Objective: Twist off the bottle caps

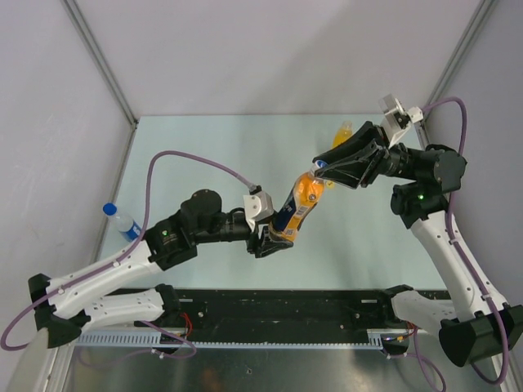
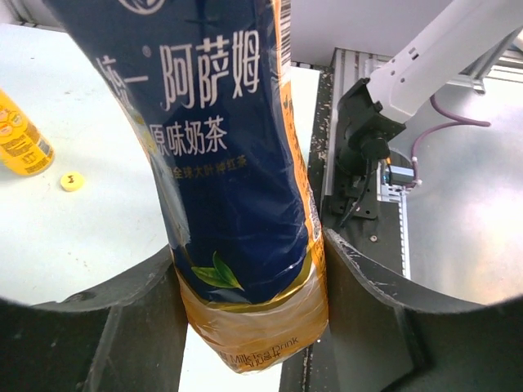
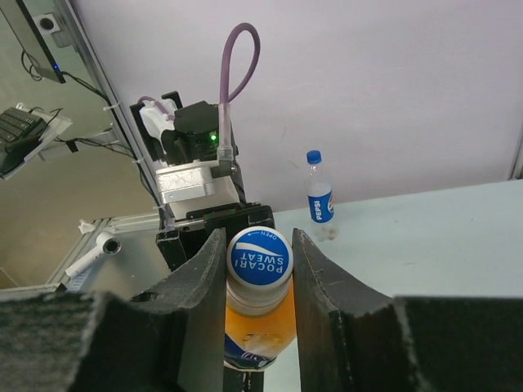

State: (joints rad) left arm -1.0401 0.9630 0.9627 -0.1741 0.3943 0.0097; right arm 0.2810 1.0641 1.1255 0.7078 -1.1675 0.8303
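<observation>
"POCARI SWEAT" and a small "OPEN" read in white across the blue cap (image 3: 259, 257) of the short orange bottle (image 1: 298, 204), seen from the right wrist. The right gripper (image 1: 325, 169) is closed on that cap, one dark finger pressed to either side. The bottle's dark blue label carries large white Chinese characters, among them 阿萨姆 and 原味奶茶, and a green leaf sprig. Faint print near the base appears to read "Milktea Drink". The left gripper (image 1: 271, 238) pinches the bottle's lower body, its fingers (image 2: 131, 327) against both flanks where the label ends and the orange liquid shows. From overhead the bottle leans between the two arms, its base toward the left arm and its neck away toward the right arm. A clear water bottle (image 3: 320, 200) with a blue "pepsi" label stands upright at the left edge of the pale table (image 1: 204, 147), by the wall and well apart from both grippers. The water-bottle cap (image 3: 314, 156), also blue, sits on its neck. A yellow-orange bottle (image 2: 20, 135) is at the far side of the table behind the right gripper, its label too small to read. A yellow cap (image 2: 72, 181) lies loose on the table just beside it
</observation>
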